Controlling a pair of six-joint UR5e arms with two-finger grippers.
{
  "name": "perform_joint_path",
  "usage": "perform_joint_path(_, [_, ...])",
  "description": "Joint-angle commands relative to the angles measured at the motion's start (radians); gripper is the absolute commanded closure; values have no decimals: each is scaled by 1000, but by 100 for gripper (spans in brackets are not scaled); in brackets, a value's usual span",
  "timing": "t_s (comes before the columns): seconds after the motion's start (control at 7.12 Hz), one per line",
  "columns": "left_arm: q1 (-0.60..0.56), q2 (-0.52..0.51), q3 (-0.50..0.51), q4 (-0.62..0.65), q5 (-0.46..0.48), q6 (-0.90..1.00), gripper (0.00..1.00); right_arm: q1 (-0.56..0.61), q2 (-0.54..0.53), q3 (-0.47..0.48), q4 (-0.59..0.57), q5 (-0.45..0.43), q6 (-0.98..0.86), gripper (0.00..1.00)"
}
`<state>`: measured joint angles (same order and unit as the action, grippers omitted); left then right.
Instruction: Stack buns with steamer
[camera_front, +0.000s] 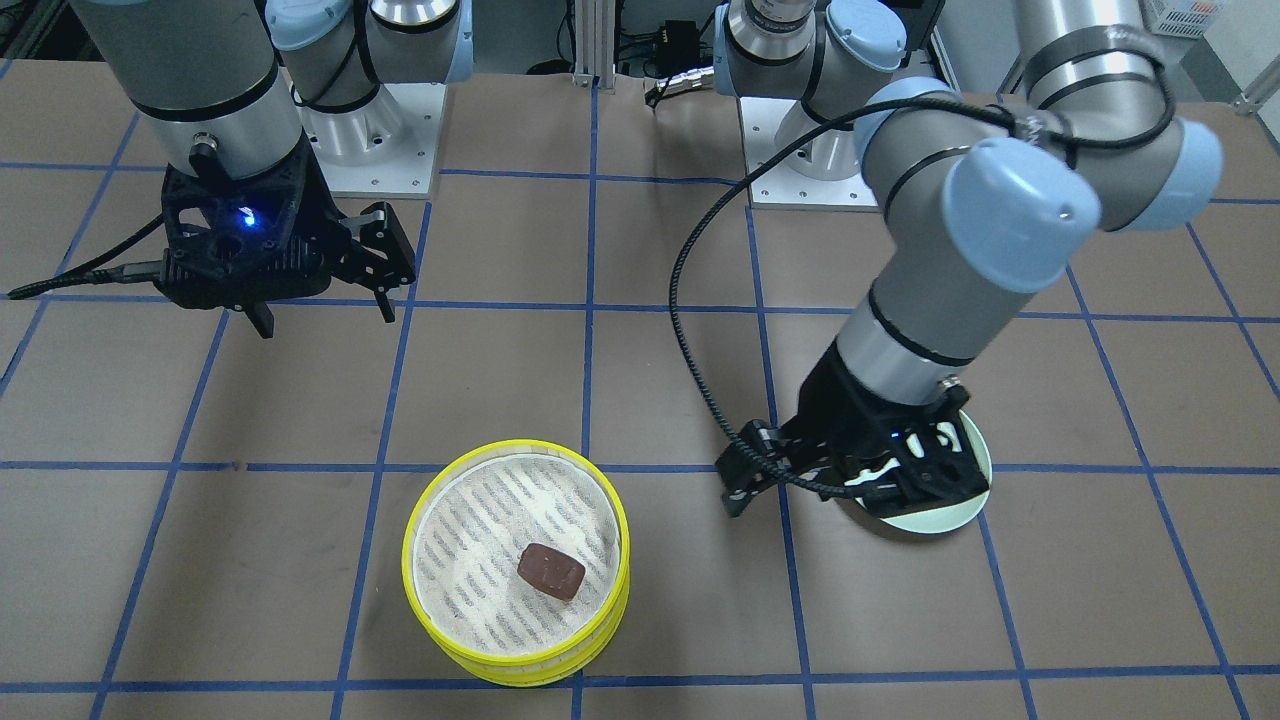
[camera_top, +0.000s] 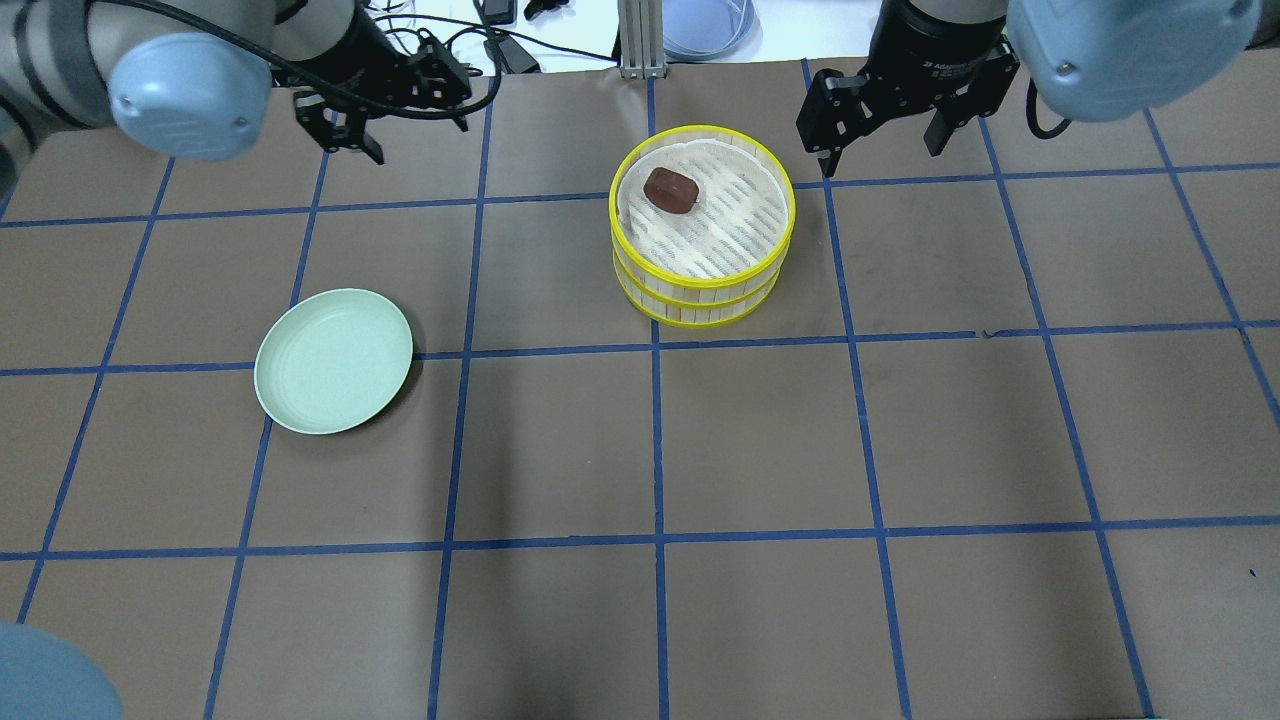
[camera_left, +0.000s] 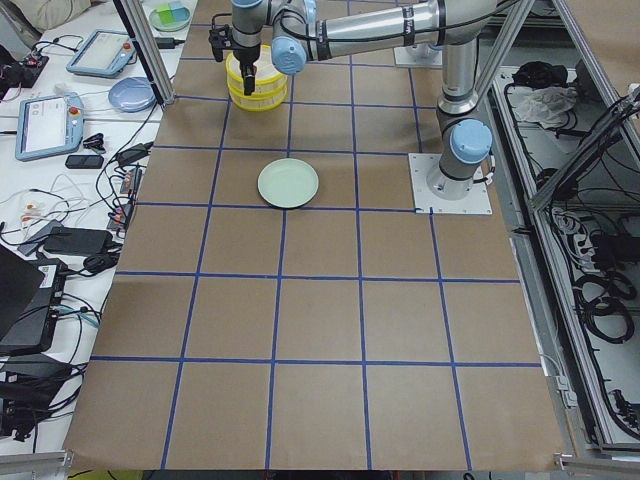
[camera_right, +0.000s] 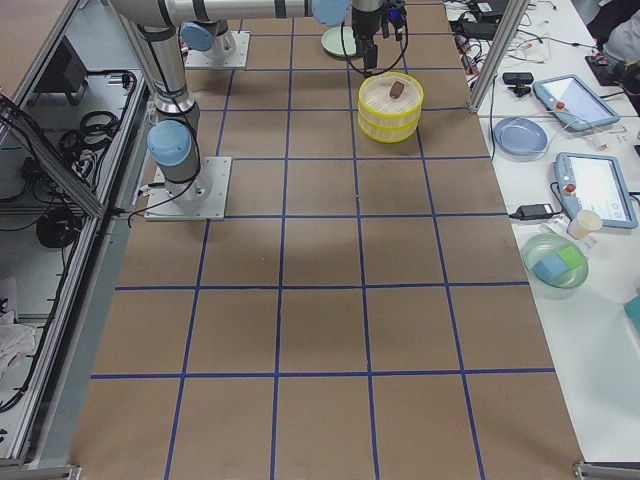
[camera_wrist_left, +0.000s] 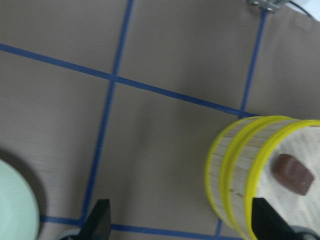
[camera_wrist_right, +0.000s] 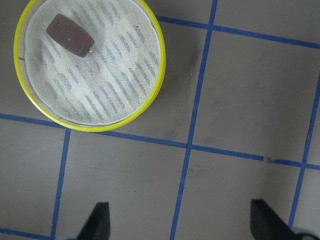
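Steamer: two yellow-rimmed tiers stacked, standing at the middle of the table's far edge, opposite the robot. Brown bun lies on the top tier's striped mesh, off-centre, close to the rim. Pale green plate sits toward the table's left edge, well apart from the steamer, nothing on it. Left gripper hangs above bare table, jaws spread wide, holding nothing; its wrist view has the plate at one side and the steamer at the other. Right gripper is raised off the table beside the steamer, toward the right edge, jaws also wide, nothing in them.
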<state>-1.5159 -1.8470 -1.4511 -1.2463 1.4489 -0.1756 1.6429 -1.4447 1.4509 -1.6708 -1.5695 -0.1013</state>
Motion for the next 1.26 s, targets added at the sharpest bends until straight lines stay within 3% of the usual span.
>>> perform_joint_path(0.0, [48, 95, -9, -58, 98, 103, 0, 0, 1, 8, -3, -3, 0, 0])
perform_joint_path(0.14, [45, 124, -26, -117, 192, 102, 0, 0, 1, 9, -3, -1, -4, 0])
perform_joint_path(0.56, [34, 153, -61, -134, 133, 91, 0, 0, 4, 12, -3, -1, -3, 0])
perform_joint_path(1.12, [37, 170, -61, -145, 142, 99, 0, 0, 4, 12, -1, -1, 0, 0])
